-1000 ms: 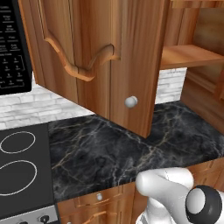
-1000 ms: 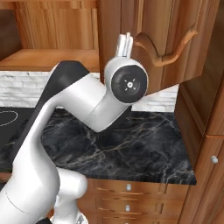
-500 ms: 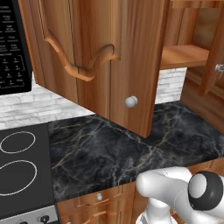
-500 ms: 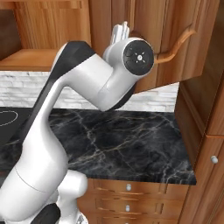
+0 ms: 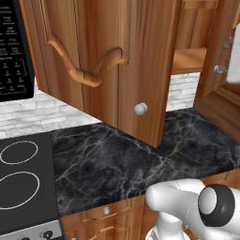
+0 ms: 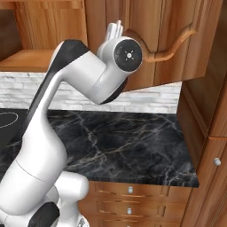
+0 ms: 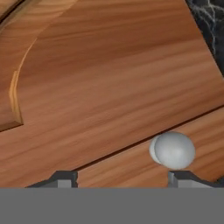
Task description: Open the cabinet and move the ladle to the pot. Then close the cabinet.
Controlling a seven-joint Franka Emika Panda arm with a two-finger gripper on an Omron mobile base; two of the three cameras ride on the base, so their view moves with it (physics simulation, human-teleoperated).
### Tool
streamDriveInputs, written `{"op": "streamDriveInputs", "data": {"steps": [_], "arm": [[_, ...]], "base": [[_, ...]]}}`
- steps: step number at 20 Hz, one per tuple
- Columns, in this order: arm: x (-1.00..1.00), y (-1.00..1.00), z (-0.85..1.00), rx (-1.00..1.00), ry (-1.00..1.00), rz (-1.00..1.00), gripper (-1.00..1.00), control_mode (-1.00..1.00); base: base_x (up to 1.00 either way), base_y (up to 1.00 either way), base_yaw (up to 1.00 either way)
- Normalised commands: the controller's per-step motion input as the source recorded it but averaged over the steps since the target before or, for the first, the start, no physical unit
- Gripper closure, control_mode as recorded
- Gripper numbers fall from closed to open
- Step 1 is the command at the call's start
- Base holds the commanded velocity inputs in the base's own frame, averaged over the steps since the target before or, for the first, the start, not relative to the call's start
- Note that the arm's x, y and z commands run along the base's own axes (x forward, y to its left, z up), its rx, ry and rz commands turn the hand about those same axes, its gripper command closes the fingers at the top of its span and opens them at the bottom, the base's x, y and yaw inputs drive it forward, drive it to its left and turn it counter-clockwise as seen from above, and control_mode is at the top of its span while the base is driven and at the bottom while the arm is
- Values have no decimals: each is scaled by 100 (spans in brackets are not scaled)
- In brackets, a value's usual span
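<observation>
- Cabinet [image 5: 140,56]: reddish-brown wooden wall unit above the counter. Its wide door [image 5: 93,51] stands swung outward over the countertop, as seen from the left base view; a raised curved arch moulding [image 5: 84,70] runs across the door face.
- Knob [image 5: 140,109]: small, round, silver, set near the lower free corner of the door. In the hand view the knob of the cabinet's other, right door sits low and right of centre, just above the right fingertip.
- Shelf [image 5: 190,60]: a wooden shelf is exposed inside the cabinet, to the right of the open door. Any contents could not be made out.
- Gripper [image 7: 122,178]: facing the right door's panel at close range. The two dark finger tips [image 7: 65,178] stand well apart with bare wood between them; nothing is held. That door's knob lies near the right tip and is not between the jaws; contact cannot be confirmed.
- Arm [image 6: 80,84]: in the right base view it rises from the lower left and bends up to the right door, wrist held level with its arch moulding.
- Countertop [image 5: 122,159]: black marble with pale veining, beneath the door.
- Stove [image 5: 23,183]: dark cooktop with white ring markings, at the left end of the counter.
- Microwave [image 5: 14,56]: black, mounted left of the cabinet, with a keypad.
- Drawer fronts [image 6: 133,199]: short wooden fronts with small knobs, below the counter edge.
- Backsplash [image 6: 155,99]: pale brick wall behind the counter.
</observation>
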Motion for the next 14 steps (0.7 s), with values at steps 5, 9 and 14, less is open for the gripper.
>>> {"op": "streamDriveInputs", "data": {"steps": [5,9,14], "arm": [[91,14,-15,5,0,0,-100,-100],[83,11,-6,4,0,0,-100,-100],[77,12,-11,3,0,0,-100,-100]], "base": [[0,0,0],[0,0,0],[0,0,0]]}}
